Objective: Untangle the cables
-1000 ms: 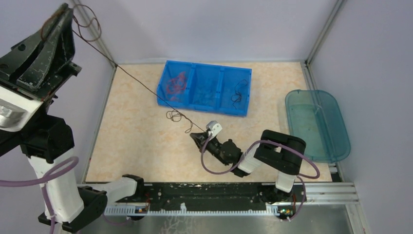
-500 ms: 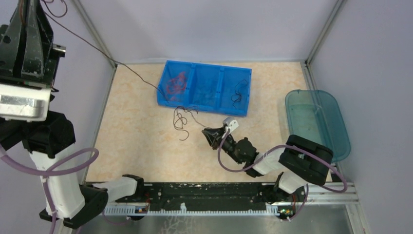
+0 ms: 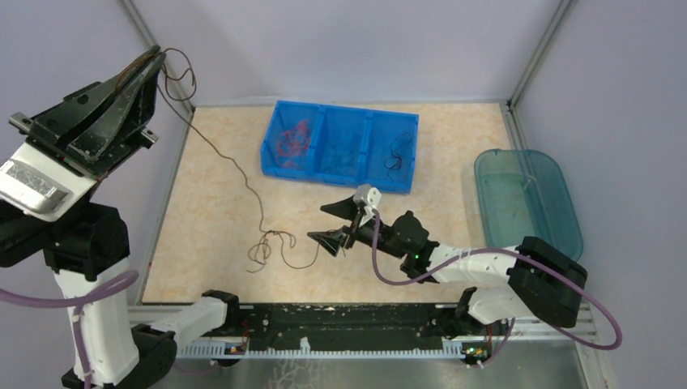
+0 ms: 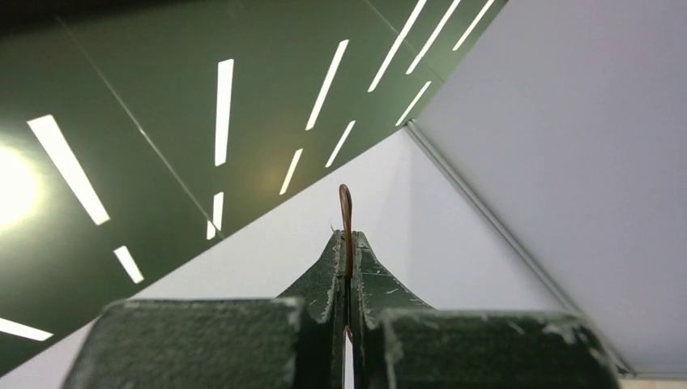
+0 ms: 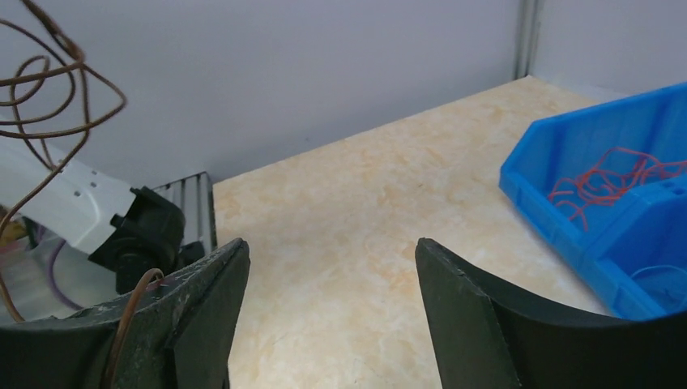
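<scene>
A thin brown cable [image 3: 240,172] hangs slack from my left gripper [image 3: 157,53], which is raised high at the far left and shut on the cable's upper end [image 4: 347,212]. The cable's lower part curls in the air just left of my right gripper [image 3: 330,225]. That gripper is open with only bare table between its fingers [image 5: 202,284]. A bit of the brown cable [image 5: 128,318] lies against the outside of its left finger. Red cables [image 3: 292,138] and a black cable [image 3: 396,154] lie in separate compartments of the blue bin [image 3: 340,173].
The blue bin [image 5: 559,212] has three compartments and stands at the back centre. A teal tray [image 3: 567,235] sits at the right edge. Metal frame posts and purple walls close the table in. The left arm's base [image 5: 146,235] shows beyond my right gripper.
My right gripper has opened and let go of the brown cable. The cable went from taut to slack and its lower part sagged but still hangs in the air. The left gripper swung while still holding it.
</scene>
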`<state>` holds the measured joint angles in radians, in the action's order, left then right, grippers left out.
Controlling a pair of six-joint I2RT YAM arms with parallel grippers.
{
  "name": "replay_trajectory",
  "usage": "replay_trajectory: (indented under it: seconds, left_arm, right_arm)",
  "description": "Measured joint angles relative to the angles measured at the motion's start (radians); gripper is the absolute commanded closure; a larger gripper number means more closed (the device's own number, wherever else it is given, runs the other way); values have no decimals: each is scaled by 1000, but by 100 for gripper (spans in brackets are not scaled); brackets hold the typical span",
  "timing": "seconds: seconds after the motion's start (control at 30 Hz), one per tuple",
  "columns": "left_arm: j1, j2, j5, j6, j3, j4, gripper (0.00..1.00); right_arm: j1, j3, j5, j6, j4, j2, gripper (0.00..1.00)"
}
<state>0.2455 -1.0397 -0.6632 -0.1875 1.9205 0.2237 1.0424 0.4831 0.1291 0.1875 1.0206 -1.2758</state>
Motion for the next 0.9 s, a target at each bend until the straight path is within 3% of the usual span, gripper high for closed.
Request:
replay_trajectory:
  seconds: [0.17,0.23,0.37,0.63,0.9]
  left_arm:
    - [-3,-11,-24,40,0,-3,100]
    - [-10,-11,-15,37,0,27,100]
    - [-18,-26,27,-10,29,108,100]
    - [-19,-140,122,-211,227,276,100]
    - [-31,-196,155,-376,282,375,100]
  right_arm:
    - [0,-1,45,20,-23,-11,22]
    - [0,-24,39,33,10,-39,11]
    - [0,-114,-1,61,57,-129,1]
    - [3,-175,-41,66,65,-178,1]
    - [14,-181,-58,23,42,-140,1]
